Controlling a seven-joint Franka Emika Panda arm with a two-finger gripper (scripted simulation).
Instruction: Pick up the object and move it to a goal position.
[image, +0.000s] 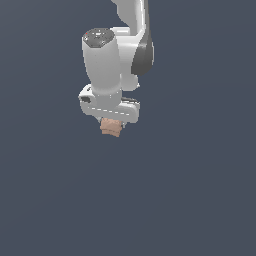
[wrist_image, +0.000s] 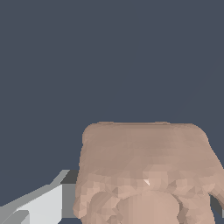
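The object (image: 111, 127) is a small tan-pink lumpy block. In the exterior view it sits directly under my white gripper (image: 112, 123), pressed up against the hand, and the fingertips show on either side of it. In the wrist view the object (wrist_image: 144, 170) fills the near field between the fingers. One white finger (wrist_image: 43, 203) with a dark pad shows beside it, touching its side. The gripper appears shut on the object. No shadow or contact with the floor shows, so I cannot tell its height above the surface.
The background is a plain dark grey-blue surface (image: 190, 200) with no other objects or edges in view. The white arm (image: 107, 60) rises above the gripper toward the top of the exterior view.
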